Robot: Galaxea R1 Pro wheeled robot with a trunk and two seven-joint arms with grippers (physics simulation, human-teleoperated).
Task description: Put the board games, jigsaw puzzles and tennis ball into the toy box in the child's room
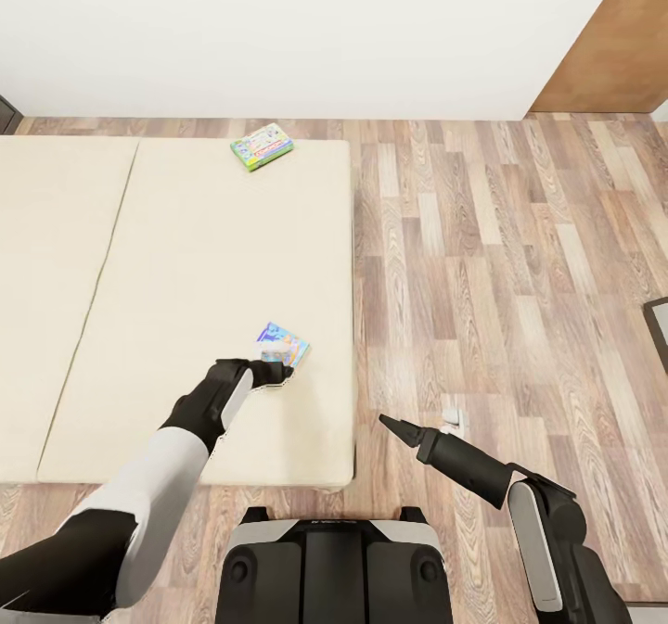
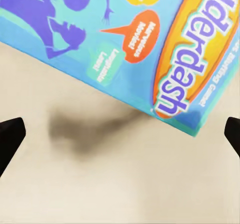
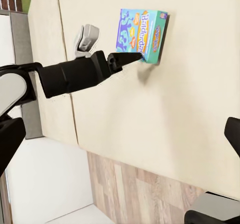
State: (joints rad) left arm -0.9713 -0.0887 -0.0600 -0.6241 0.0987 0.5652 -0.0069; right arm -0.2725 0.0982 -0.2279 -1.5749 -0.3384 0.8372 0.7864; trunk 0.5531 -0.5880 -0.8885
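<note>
Your left gripper (image 1: 278, 371) is spread open, hovering just short of the blue Balderdash game box (image 1: 284, 344), which lies flat on the bed (image 1: 186, 262) near its 4 o'clock corner. Green-edged game box (image 1: 262, 146) sits at the far 12 o'clock edge. Likely light, stiff cardboard with a slick cover, so pinch across a thin edge, not the face. Right gripper (image 1: 390, 422): open.

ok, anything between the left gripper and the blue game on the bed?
Nothing visible. The left gripper is right at the blue game's near edge, fingers open, only bare bed between them.
</note>
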